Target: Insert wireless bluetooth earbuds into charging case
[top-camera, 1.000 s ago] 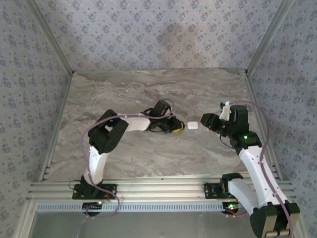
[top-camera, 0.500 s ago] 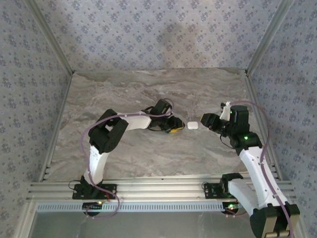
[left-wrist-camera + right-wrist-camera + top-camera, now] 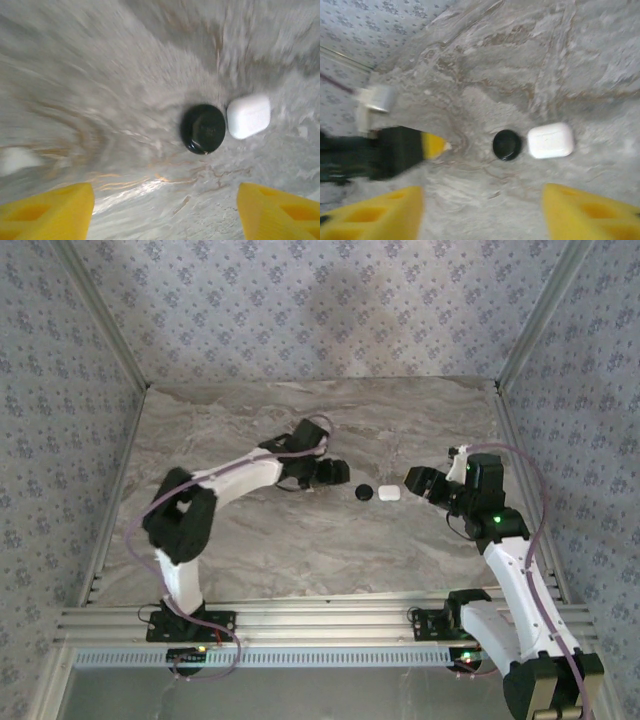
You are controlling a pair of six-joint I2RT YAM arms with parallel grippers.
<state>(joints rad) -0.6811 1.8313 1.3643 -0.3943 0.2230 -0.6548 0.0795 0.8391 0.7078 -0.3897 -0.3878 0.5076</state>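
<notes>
Resting closed and side by side mid-table (image 3: 250, 550): black case (image 3: 203, 128) on the left, white case (image 3: 248, 116) on the right, just beside each other, maybe touching. Flanked by left gripper (image 3: 340, 472) on the black side and right gripper (image 3: 412, 482) on the white side, each standing clear. Holding both sets of jaws spread wide, gripping nothing; looks like clearance so no yellow pads (image 3: 50, 212) nudge a case. Can't see past shut lids; guessing earbuds sealed inside. Reads as done or near it. Watch for clipping a case on any pull-away.
</notes>
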